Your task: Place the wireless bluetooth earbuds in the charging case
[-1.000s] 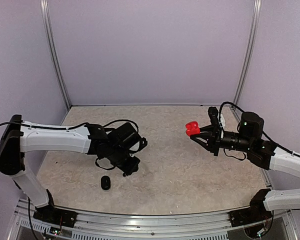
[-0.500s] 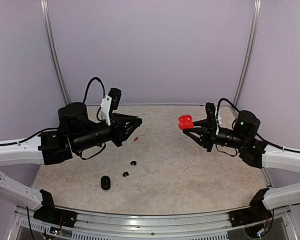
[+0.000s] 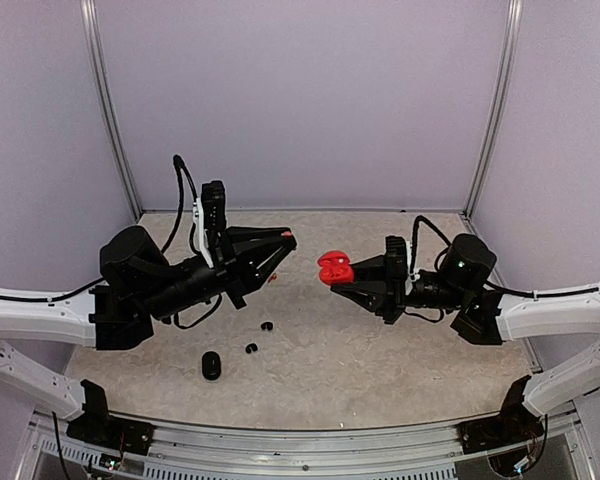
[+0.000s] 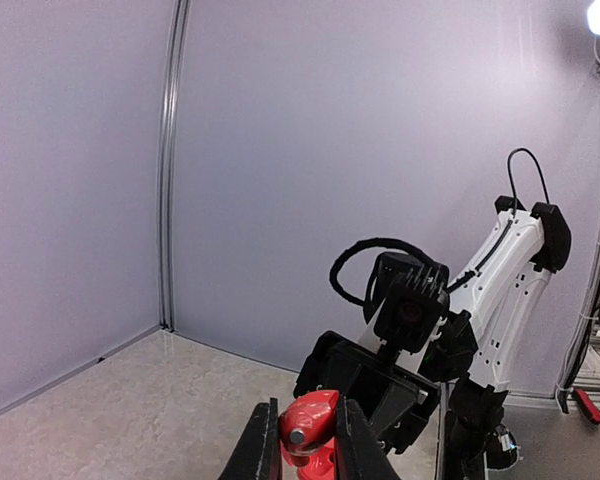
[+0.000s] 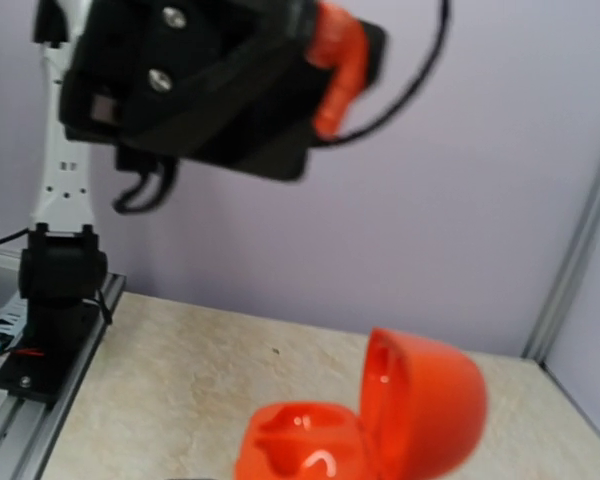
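Hovering over the table (image 3: 380, 350) middle, toward its far edge: left gripper (image 3: 283, 240) pinches a red earbud (image 3: 291, 237); right gripper (image 3: 348, 278) clamps the open red charging case (image 3: 332, 267). Case lies just right of the bud, slightly lower, not touching.

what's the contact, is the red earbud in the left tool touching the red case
Apart: the right wrist view shows a clear gap between the red earbud above and the open red case below.

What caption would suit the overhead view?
Left fingers hold a red earbud in mid-air, facing the open red charging case in the right fingers.
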`<state>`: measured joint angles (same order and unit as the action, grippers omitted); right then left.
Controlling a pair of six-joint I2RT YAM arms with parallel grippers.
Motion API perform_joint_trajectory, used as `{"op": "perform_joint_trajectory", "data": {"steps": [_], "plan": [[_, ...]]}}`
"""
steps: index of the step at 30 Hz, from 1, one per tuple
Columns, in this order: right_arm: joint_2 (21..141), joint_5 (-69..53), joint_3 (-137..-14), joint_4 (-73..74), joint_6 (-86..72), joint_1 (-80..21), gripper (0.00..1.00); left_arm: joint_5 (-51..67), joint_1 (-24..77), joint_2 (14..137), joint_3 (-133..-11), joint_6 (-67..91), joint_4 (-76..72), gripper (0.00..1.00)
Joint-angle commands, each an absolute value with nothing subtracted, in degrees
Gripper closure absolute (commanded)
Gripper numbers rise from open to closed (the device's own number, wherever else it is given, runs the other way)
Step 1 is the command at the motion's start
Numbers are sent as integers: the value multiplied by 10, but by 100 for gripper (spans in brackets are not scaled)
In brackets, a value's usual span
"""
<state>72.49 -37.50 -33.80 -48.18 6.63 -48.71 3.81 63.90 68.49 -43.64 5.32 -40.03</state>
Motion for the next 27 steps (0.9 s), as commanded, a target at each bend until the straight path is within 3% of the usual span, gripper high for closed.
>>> {"op": "perform_joint_trajectory", "data": {"steps": [1, 27], "plan": [[740, -381, -369, -521, 113, -508, 83, 85, 646, 692, -425, 21, -463, 84], [759, -356, -379, -572, 56, -536, 83, 113, 662, 751, -445, 2, -477, 83]]}}
